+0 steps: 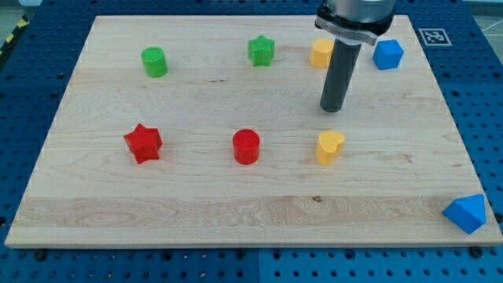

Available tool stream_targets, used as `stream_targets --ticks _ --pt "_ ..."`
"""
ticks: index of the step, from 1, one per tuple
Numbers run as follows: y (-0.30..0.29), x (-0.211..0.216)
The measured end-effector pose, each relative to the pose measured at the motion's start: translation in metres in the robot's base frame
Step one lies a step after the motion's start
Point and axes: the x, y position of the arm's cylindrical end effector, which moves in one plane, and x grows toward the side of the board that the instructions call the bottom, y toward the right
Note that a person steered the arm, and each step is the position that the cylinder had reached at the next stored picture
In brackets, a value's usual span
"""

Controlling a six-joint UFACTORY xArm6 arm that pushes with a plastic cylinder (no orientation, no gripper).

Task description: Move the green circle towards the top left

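Observation:
The green circle is a short green cylinder at the upper left of the wooden board. My tip is the lower end of the dark rod, right of the board's middle. It stands far to the right of the green circle, just above the yellow heart and below the yellow hexagon. It touches no block.
A green star sits at the top middle. A red star and a red circle lie in the lower left half. A blue cube is at the top right, a blue triangle at the bottom right corner.

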Motion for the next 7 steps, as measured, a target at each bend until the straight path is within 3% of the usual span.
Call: stream_targets --ticks 1,3,4,6,7 --pt "-0.056 0.003" --pt "-0.073 0.004" --pt "-0.136 -0.010" --pt "-0.137 -0.010" --pt "-0.180 -0.027"
